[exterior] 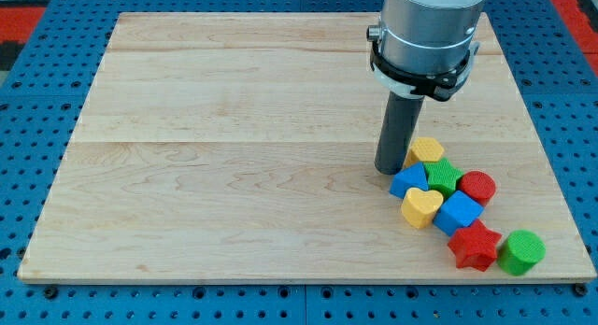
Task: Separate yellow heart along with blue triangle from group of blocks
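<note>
The yellow heart point(421, 207) lies in a tight cluster at the view's lower right, with the blue triangle point(407, 180) touching it just above and to the left. My tip point(390, 170) stands at the cluster's upper left edge, right against the blue triangle and next to a yellow block point(425, 150). The heart's right side touches a blue cube point(458, 213).
Also in the cluster are a green star point(442, 176), a red cylinder point(477, 188), a red star point(473, 246) and a green cylinder point(520, 251). The wooden board point(234, 148) ends close below and to the right of the cluster.
</note>
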Tool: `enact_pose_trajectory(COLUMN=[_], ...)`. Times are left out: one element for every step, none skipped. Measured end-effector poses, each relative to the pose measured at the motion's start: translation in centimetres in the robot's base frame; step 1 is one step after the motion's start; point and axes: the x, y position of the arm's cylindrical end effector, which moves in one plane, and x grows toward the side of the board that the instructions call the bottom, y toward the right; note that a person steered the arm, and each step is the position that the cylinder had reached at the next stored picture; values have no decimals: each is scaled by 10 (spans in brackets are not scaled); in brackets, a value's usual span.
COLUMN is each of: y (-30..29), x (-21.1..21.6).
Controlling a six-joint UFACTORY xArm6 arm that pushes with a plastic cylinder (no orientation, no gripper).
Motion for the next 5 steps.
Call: enact_pose_trajectory(y=[-49,-49,-37,38,40], x=[39,112,134,123,100])
